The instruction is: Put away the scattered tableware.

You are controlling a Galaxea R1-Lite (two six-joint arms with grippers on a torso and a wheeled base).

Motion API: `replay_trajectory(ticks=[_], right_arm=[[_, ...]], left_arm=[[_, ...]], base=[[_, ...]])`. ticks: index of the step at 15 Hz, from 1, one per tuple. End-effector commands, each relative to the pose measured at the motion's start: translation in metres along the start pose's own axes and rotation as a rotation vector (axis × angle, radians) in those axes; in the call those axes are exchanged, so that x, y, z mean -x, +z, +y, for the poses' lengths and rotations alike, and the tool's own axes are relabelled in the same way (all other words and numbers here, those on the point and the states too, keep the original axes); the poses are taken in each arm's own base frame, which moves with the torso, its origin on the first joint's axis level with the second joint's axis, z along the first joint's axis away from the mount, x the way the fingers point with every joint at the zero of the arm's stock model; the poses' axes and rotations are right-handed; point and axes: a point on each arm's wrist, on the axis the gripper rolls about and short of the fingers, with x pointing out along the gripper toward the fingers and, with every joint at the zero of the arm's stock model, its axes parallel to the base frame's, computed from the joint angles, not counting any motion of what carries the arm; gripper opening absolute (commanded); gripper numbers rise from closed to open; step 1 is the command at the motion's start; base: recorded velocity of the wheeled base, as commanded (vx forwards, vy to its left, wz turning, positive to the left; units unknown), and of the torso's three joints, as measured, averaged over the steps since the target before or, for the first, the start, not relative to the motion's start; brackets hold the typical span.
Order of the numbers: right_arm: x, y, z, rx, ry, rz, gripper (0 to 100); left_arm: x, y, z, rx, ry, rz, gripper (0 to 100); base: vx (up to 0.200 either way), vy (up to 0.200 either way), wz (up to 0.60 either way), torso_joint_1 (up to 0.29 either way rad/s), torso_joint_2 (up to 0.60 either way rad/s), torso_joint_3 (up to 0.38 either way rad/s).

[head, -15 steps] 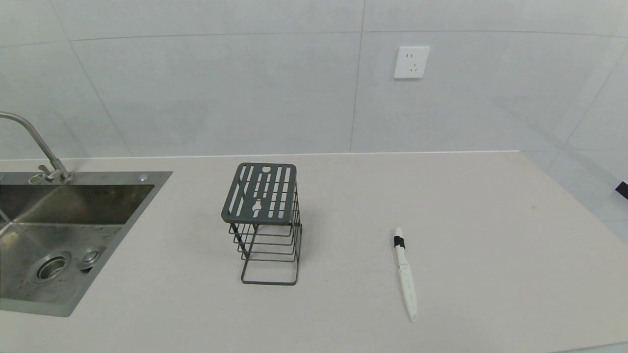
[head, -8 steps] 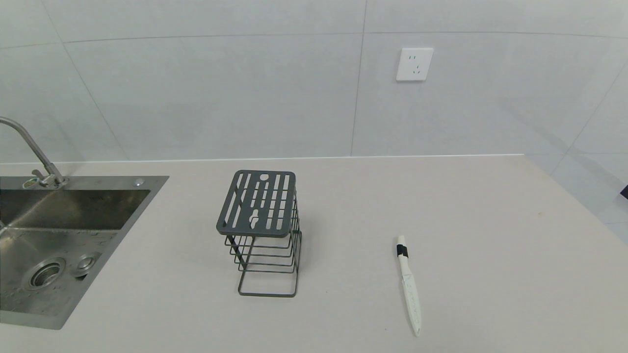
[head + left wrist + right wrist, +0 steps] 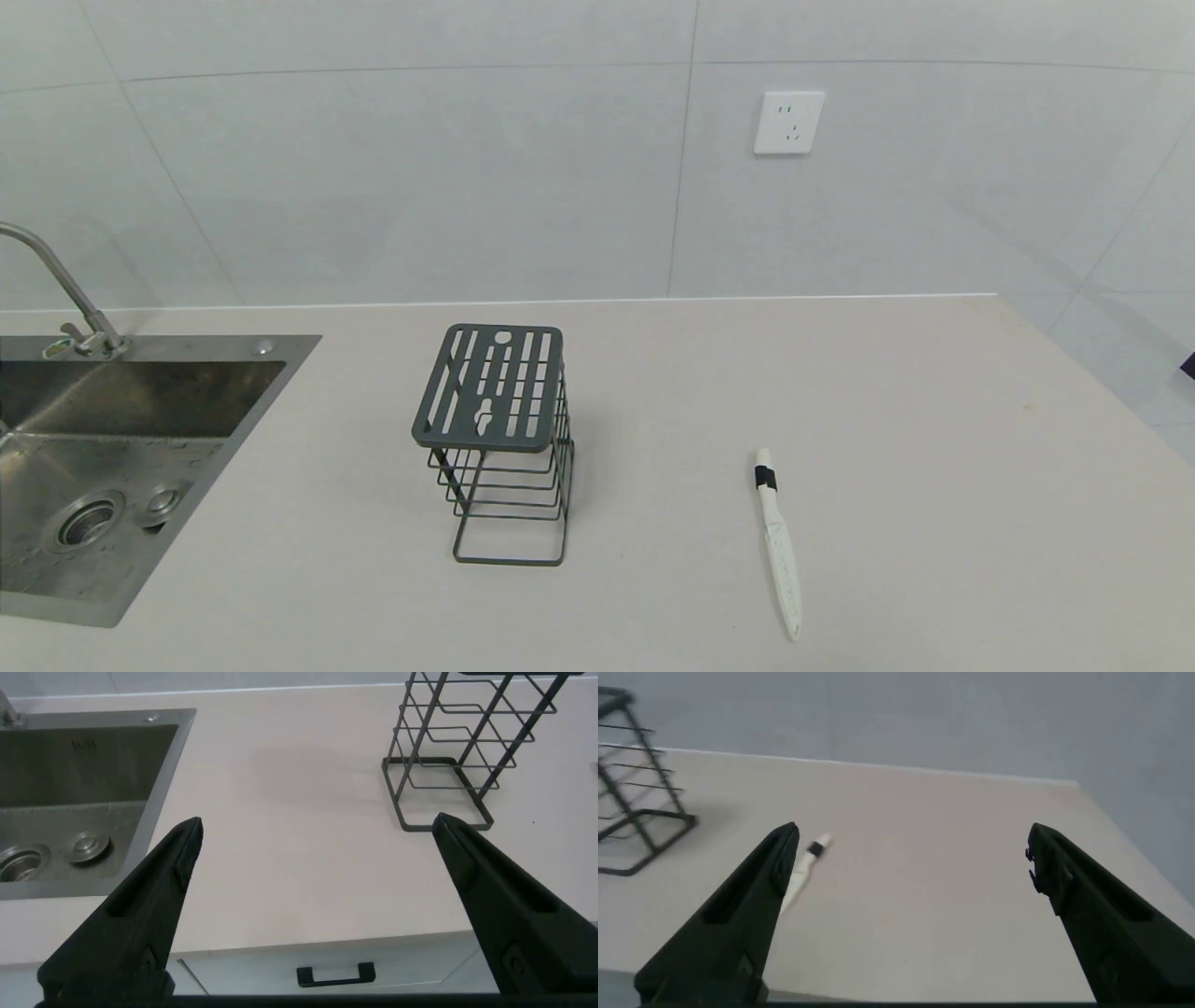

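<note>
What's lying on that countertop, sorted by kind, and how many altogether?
White knife with a black band on its handle: 1
Dark grey wire rack with a slotted top: 1
Total: 2

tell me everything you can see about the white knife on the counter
The knife is slim and cream white all over, with a black band near its handle end. It lies flat on the counter, handle toward the wall, tip toward the near edge, right of the wire rack and apart from it. Only the counter touches it.
</note>
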Motion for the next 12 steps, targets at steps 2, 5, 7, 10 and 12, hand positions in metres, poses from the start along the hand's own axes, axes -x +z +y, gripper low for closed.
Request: replay_trajectory(ticks=[2,5,7,10,12], right_arm=[[-0.005,0.012,-0.001,-0.060,0.160,0.160,100],[-0.022,0.018,-0.006,-0.115,0.257,0.327,100],[-0.031,0.019,-0.007,-0.132,0.280,0.394,100],[-0.053,0.029,-0.011,-0.155,0.290,0.484,100],[-0.069,0.038,-0.014,-0.159,0.288,0.501,100]], left_arm=[[0.000,0.000,0.000,0.000,0.000,0.001,100],[0.000,0.000,0.000,0.000,0.000,0.001,100],[0.000,0.000,0.000,0.000,0.000,0.001,100],[0.000,0.000,0.000,0.000,0.000,0.001,100],[0.000,0.000,0.000,0.000,0.000,0.001,100]], base=[[0.000,0.000,0.00,0.000,0.00,0.000],[0.000,0.000,0.00,0.000,0.00,0.000],[0.000,0.000,0.00,0.000,0.00,0.000],[0.000,0.000,0.00,0.000,0.00,0.000],[0.000,0.000,0.00,0.000,0.00,0.000]])
